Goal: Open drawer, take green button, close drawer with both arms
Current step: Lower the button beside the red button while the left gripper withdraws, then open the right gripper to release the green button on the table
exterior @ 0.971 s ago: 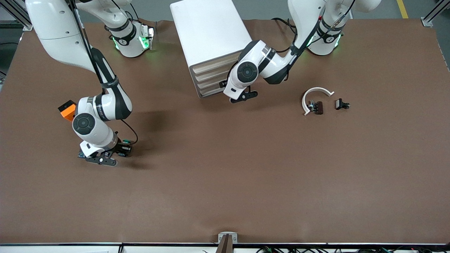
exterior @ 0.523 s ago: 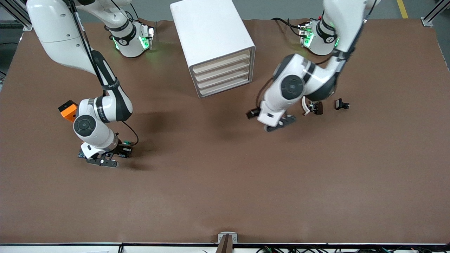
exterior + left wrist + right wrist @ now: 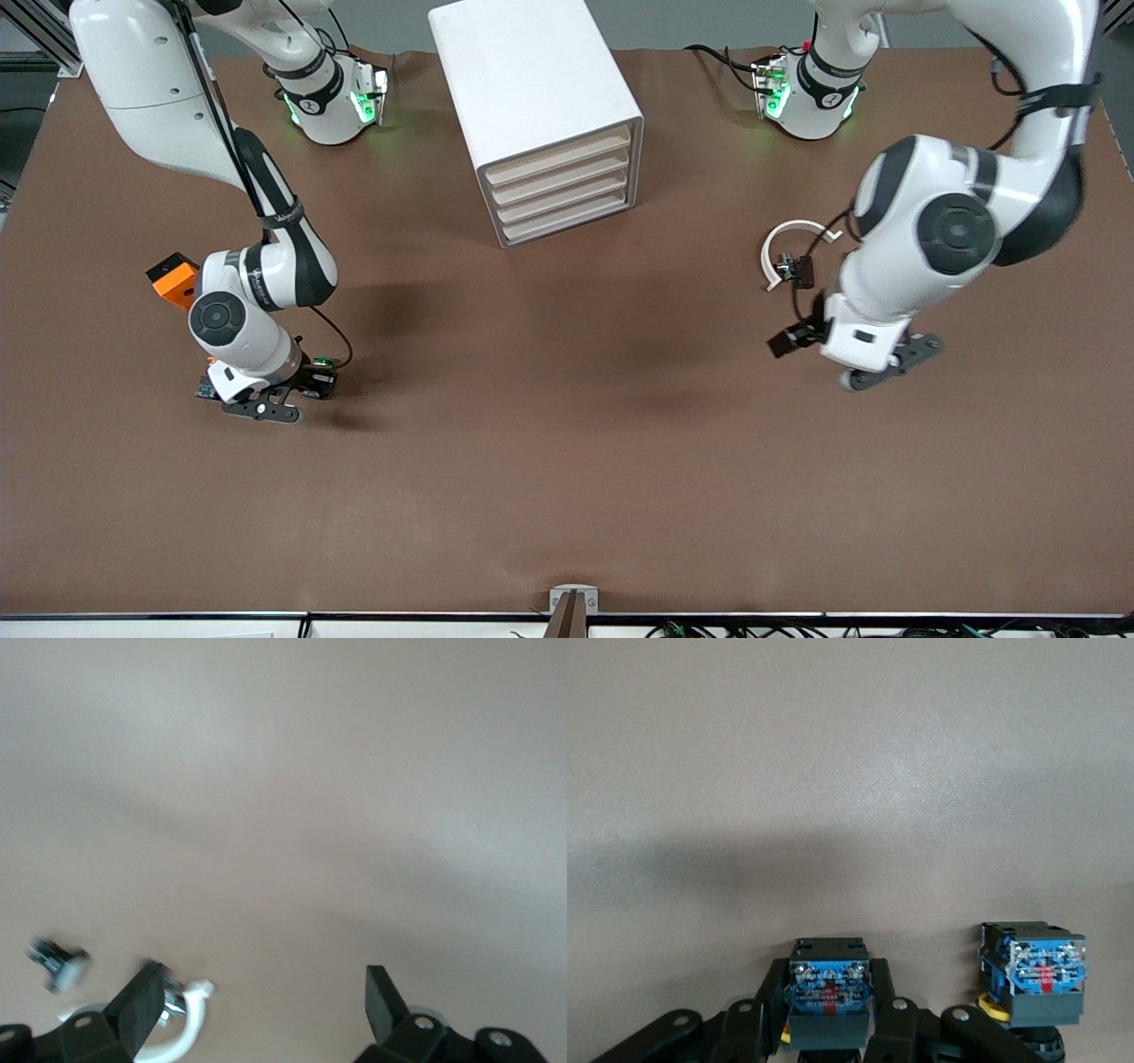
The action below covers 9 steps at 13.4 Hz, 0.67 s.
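Button (image 3: pixel 827 992) is clamped low over tabletop (image 3: pixel 567 461) in right tool (image 3: pixel 827 1028); gentle set-down advised (left tool (image 3: pixel 266 1005) parted, empty).

The front view is bright and even, and the light comes from above, so the arms drop soft dark shadows on the brown table (image 3: pixel 567 496). The left arm (image 3: pixel 957 230) looks a little smeared, and green lights glow at both arm bases. The left wrist view is pale and blurry, with a fuzzy white ring (image 3: pixel 182 1032), while the right wrist view is clearer, with a wide soft shadow on the table.
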Motion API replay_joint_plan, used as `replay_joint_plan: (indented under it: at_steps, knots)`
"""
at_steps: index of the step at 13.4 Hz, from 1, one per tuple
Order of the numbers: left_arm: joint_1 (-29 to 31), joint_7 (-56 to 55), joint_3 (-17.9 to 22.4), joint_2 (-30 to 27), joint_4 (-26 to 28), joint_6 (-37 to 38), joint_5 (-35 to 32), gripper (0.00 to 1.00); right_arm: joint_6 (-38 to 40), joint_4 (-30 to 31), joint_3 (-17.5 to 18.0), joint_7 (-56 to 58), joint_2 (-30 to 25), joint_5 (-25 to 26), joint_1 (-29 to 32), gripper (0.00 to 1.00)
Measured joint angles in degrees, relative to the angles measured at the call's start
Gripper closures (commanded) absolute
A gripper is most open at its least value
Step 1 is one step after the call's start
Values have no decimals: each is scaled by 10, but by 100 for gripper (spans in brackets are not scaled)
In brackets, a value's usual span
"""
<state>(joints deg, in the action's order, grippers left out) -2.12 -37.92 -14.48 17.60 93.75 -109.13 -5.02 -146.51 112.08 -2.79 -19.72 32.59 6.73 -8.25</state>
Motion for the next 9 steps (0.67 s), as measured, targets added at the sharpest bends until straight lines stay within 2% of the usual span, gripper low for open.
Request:
replay_joint_plan:
  at_steps: [3,4,5,9]
  knots:
    - [49,116,1,-1,-38,21,-6,0,1,-6,3,0,3,0,-6,100]
    - [60,142,1,-3,-53,39,-12,0,1,-7,3,0,4,0,-8,90]
    - [67,157,1,-8,-67,59,-21,0,2,-8,3,0,4,0,-8,1]
    - [73,186,1,-47,-93,127,-39,0,6,-15,3,0,11,0,-8,0]
